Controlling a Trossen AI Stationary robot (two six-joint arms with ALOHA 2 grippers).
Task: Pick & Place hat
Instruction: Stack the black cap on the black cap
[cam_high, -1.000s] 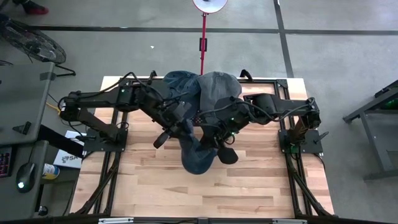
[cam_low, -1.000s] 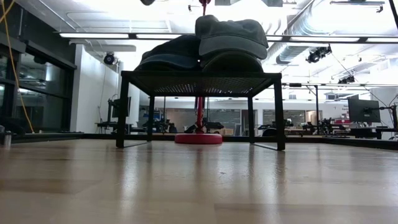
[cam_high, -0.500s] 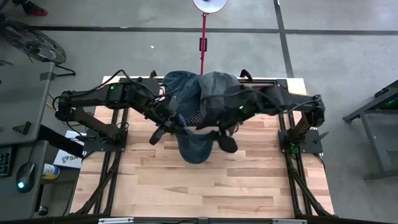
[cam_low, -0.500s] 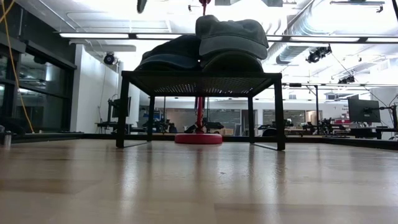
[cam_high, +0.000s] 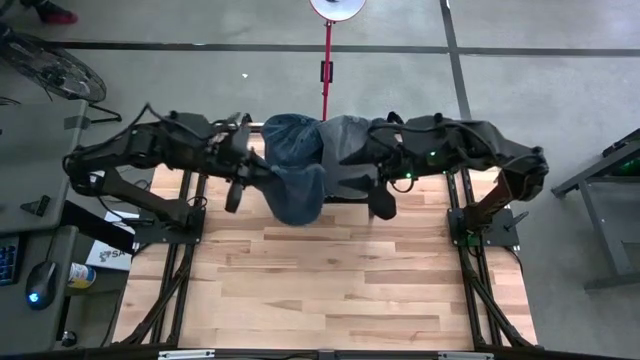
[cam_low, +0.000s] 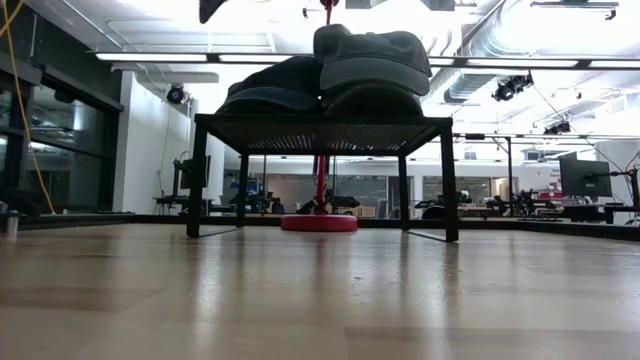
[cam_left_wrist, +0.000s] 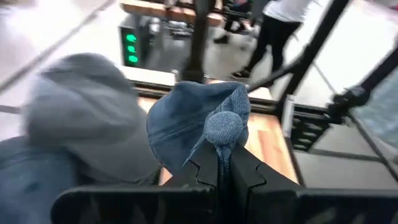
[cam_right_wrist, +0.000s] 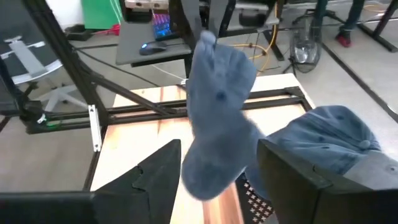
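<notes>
Step in hand: carry phase, blue hat (cam_high: 296, 188) lifted off surface (cam_high: 340, 270), hanging at far side, just in front of mesh rack (cam_low: 320, 128) that bears other hats (cam_low: 372, 62).

Left gripper (cam_left_wrist: 219, 163): jaws closed, pinching fold of hat.

Right gripper (cam_right_wrist: 214, 177): jaws spread wide, hat fabric dangling between them, seemingly not gripped.

Next move, as judged: carry hat over rack, lower beside stacked hats, then release; avoid snagging pile.

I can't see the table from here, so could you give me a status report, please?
Left gripper shut on blue hat, lifted. Right gripper open beside it. Hat stack on rack ahead.
</notes>
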